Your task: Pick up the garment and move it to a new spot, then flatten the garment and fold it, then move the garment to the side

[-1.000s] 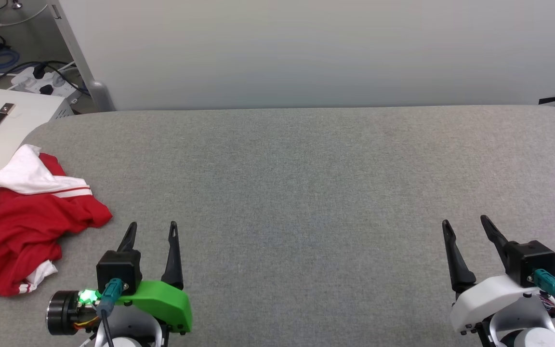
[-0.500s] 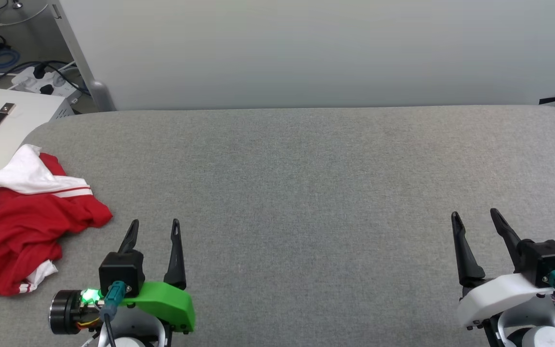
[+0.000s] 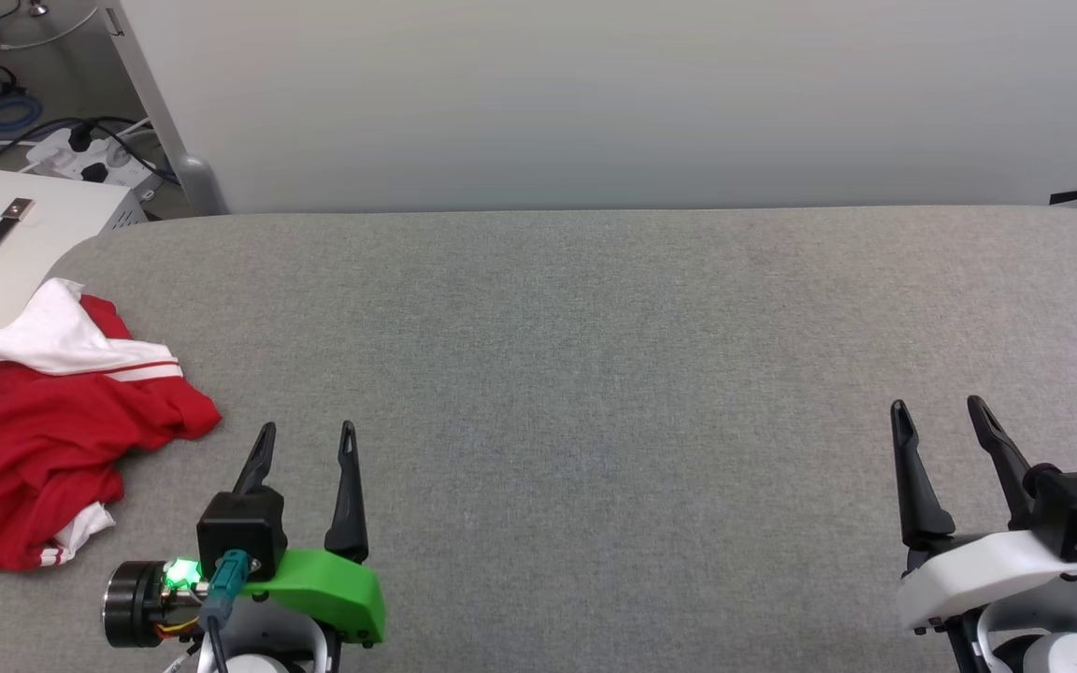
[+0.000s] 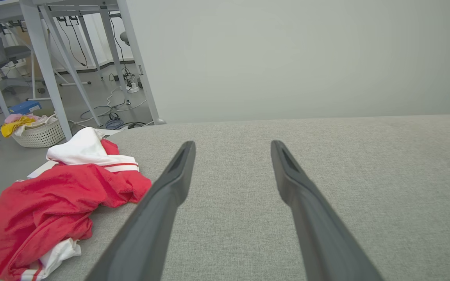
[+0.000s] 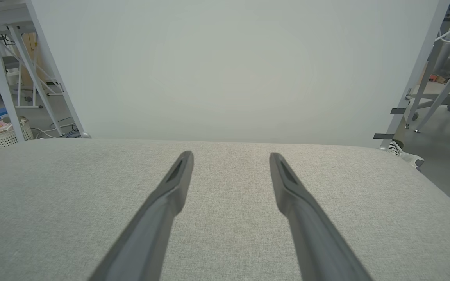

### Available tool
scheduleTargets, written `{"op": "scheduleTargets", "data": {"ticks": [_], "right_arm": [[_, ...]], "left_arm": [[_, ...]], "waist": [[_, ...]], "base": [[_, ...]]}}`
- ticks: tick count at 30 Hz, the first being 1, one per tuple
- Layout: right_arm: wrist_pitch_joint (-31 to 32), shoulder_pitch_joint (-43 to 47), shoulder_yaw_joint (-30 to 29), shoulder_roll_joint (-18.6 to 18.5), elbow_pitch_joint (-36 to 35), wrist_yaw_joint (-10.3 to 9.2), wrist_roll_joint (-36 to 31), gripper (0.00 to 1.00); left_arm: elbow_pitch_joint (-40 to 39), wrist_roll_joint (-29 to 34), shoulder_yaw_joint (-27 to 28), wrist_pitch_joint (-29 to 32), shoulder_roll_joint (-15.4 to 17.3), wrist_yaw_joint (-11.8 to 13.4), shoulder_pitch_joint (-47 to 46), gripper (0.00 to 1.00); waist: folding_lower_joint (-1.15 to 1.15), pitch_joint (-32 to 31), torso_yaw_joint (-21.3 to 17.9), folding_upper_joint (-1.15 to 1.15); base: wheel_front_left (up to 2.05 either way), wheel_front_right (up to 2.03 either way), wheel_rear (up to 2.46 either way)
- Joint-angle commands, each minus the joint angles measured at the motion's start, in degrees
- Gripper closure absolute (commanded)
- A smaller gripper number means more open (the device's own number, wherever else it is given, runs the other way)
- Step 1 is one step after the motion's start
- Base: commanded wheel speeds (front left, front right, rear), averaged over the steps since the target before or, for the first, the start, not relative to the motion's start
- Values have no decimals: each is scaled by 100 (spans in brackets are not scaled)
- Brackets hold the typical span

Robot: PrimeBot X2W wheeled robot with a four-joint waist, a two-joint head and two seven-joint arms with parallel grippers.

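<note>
1. Red cloth: the garment [image 3: 43, 449] lies crumpled at the left edge of the grey surface [image 3: 595, 374].
2. Its long axis runs near-to-far, with the white sleeve [image 3: 52, 336] at the far end.
3. My left jaws stand apart and empty, near the garment but clear of it.
4. My right jaws stand apart and empty, well apart from it.

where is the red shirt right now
In the head view the garment lies crumpled at the left edge of the grey table, left of the left gripper and beside a white box.
</note>
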Motion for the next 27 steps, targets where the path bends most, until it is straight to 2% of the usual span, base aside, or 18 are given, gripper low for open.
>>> {"op": "scheduleTargets", "data": {"ticks": [1, 27], "right_arm": [[-62, 79, -23, -1, -49, 0, 76, 0], [-365, 219, -92, -1, -184, -1, 161, 0]], "left_arm": [[8, -33, -19, -62, -9, 51, -55, 0], [105, -172, -140, -369, -14, 118, -68, 0]], "waist": [[0, 2, 3, 0], [0, 31, 43, 0]], "base": [[0, 0, 0], [0, 0, 0]]}}
